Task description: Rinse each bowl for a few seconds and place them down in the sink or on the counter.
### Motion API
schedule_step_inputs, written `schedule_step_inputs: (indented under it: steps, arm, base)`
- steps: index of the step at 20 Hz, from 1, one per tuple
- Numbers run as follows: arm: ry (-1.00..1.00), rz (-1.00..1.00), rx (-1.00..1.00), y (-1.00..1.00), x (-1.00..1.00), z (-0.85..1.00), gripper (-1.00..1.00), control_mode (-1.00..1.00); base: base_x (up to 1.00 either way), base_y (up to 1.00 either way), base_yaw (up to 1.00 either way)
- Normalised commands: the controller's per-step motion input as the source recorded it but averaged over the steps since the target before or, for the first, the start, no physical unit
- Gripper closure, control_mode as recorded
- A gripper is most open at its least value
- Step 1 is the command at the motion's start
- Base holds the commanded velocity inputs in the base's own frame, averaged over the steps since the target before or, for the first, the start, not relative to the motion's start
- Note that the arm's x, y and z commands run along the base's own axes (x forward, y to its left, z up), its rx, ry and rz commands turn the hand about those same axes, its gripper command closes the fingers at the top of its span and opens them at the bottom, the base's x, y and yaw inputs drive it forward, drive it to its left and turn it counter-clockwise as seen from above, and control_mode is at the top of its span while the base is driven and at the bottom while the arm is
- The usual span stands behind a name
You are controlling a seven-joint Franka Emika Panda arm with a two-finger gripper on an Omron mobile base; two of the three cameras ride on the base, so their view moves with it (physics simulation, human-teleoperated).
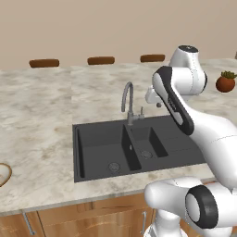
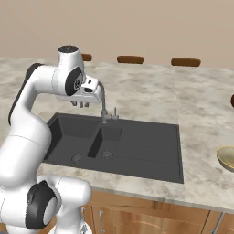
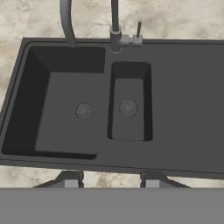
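Note:
The black two-basin sink (image 1: 99,148) lies in the beige marbled counter (image 1: 37,115), with its curved grey tap (image 1: 128,99) at the back rim. My gripper (image 2: 81,104) hangs high over the sink, pointing down. Looking straight down in the hand view, the fingertips (image 3: 70,179) stand apart with nothing between them, above the sink's near rim (image 3: 131,164). A shallow bowl (image 1: 3,174) with a brown rim and whitish inside sits on the counter at the far left edge. An olive-tan bowl (image 2: 227,157) rests on the counter (image 2: 201,114) at the far right edge.
A reddish-brown pot with a green plant (image 1: 225,82) stands on the counter at the back right. Three brown chair backs (image 1: 101,60) line the far side of the counter. Both basins (image 3: 65,109) hold nothing, and the ribbed drainboard (image 2: 151,146) lies right of them.

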Motion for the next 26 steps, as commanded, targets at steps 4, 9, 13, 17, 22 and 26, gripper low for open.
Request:
schedule_step_inputs:
  steps: [4,9,13,17,22,26]
  arm:
    - [-0.02,0.00,0.00,0.00,-0.04,0.00,-1.00,-1.00]
    - [-0.06,0.00,0.01,-0.10,-0.14,0.00,-1.00,-1.00]
    - [-0.07,0.00,0.03,-0.23,-0.08,-0.01,-1.00,-1.00]
    - [-0.03,0.00,0.02,-0.23,-0.02,-0.07,-1.00,-1.00]
    - [-0.01,0.00,0.00,-0.17,0.00,-0.16,-1.00,-1.00]
    - [-0.01,0.00,0.00,-0.10,0.00,-0.28,-1.00,-1.00]
  base:
    - [0.00,0.00,0.00]
    - [0.00,0.00,0.00]
    - [0.00,0.00,0.00]
    - [0.00,0.00,0.00]
    - [0.00,0.00,0.00]
    - [0.00,0.00,0.00]
